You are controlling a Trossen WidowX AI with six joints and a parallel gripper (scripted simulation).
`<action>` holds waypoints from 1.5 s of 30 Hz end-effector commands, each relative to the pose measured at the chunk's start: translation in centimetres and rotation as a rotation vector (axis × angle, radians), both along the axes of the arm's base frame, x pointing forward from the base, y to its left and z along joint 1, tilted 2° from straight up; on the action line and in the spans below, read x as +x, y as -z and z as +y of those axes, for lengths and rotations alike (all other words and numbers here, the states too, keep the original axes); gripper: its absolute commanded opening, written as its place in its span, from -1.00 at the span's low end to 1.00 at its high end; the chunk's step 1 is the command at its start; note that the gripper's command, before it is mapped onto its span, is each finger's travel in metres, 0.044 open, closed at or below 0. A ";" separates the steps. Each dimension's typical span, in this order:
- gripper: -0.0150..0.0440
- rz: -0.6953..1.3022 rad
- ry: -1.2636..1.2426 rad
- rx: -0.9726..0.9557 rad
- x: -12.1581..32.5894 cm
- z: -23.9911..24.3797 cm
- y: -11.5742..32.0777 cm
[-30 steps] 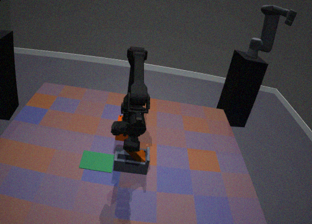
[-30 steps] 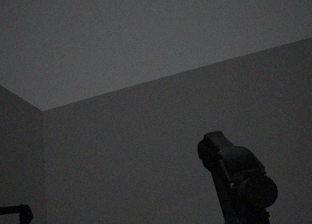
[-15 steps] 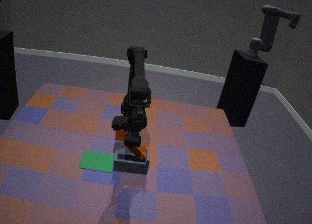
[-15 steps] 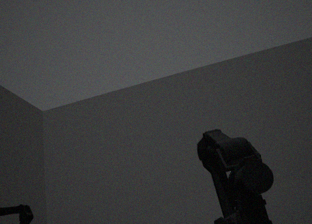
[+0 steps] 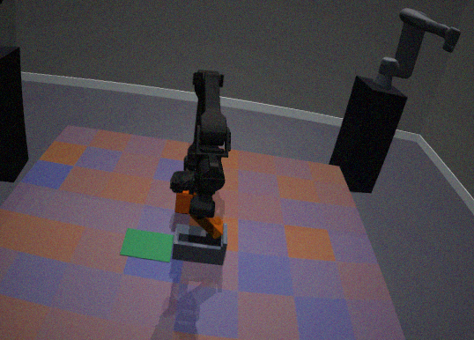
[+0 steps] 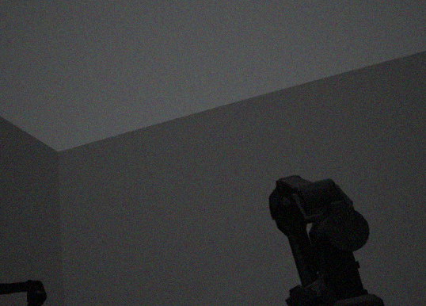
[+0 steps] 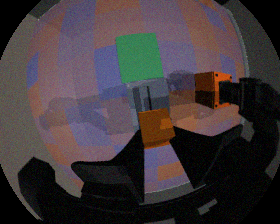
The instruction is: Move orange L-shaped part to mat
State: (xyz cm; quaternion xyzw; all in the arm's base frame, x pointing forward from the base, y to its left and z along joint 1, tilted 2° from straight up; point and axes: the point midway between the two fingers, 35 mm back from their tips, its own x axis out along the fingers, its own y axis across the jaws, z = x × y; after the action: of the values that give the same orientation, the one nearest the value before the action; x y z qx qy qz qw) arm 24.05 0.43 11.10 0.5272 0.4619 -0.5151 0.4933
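While the arm (image 5: pixel 207 129) leans down over the checkered floor (image 5: pixel 308 213), its gripper (image 5: pixel 202 213) hangs above the grey tray (image 5: pixel 199 248) with the jaws clamped on the orange L-shaped part (image 5: pixel 211 226). The part is tilted — one end pinched high in the jaws, the other slanting down toward the tray's far rim at about four o'clock from the gripper; whether that low end touches the rim cannot be told. The pocket (image 5: pixel 194 238) shows dark and open beneath it. The green mat (image 5: pixel 147 245) lies flat just beside the tray, at nine o'clock from it. In the wrist view the part (image 7: pixel 156 127) sits between the dark fingers, the tray (image 7: pixel 149 96) beyond it at twelve o'clock and the mat (image 7: pixel 138 58) farther on — a second orange block (image 7: pixel 208 88) at two o'clock looks like part of the arm. The exterior view shows only the arm's upper links and joints, and another dark piece at the lower left, against dim walls. A black pedestal (image 5: pixel 367 131) with a grey camera arm (image 5: pixel 414 39) stands well apart at two o'clock.
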 end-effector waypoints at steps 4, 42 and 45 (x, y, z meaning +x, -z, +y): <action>-0.49 -0.007 0.003 0.004 0.0 -0.8 -0.3; -0.49 -0.005 0.003 -0.008 -2.5 -14.5 -0.2; -0.49 -0.004 0.003 -0.010 -2.7 -15.7 -0.2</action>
State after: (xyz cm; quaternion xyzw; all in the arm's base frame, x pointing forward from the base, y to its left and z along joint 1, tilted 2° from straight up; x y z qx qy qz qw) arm 21.38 -13.84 11.07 0.5246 0.4616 -0.5191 0.4922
